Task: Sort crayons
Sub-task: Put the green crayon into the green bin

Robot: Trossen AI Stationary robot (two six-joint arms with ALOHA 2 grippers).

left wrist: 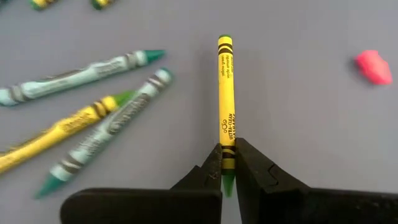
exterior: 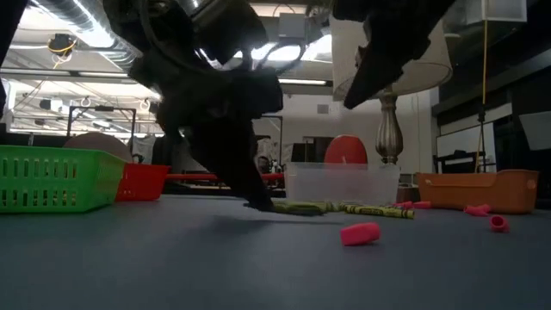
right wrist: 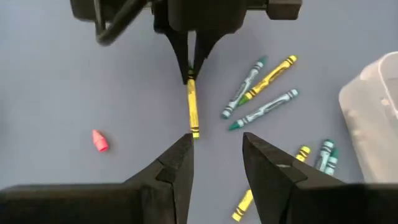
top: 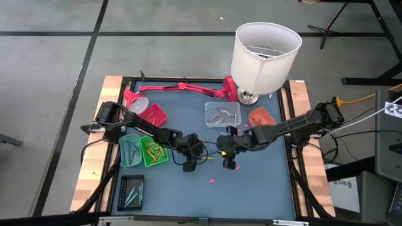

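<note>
crayons lie loose mid-table. overhead: left gripper (top: 200, 149) and right gripper (top: 227, 149) meet there, green tray (top: 154, 162) just in front of the left arm. table level: left fingers touch down beside crayons (exterior: 344, 208). left wrist: gripper clenched on the yellow crayon (left wrist: 226, 93), gripped at its green tip; three more lie beside. right wrist: right gripper (right wrist: 216, 152) gapes, empty, facing that crayon's far end. pickup appears under way; next likely lift and carry to a matching tray.
</note>
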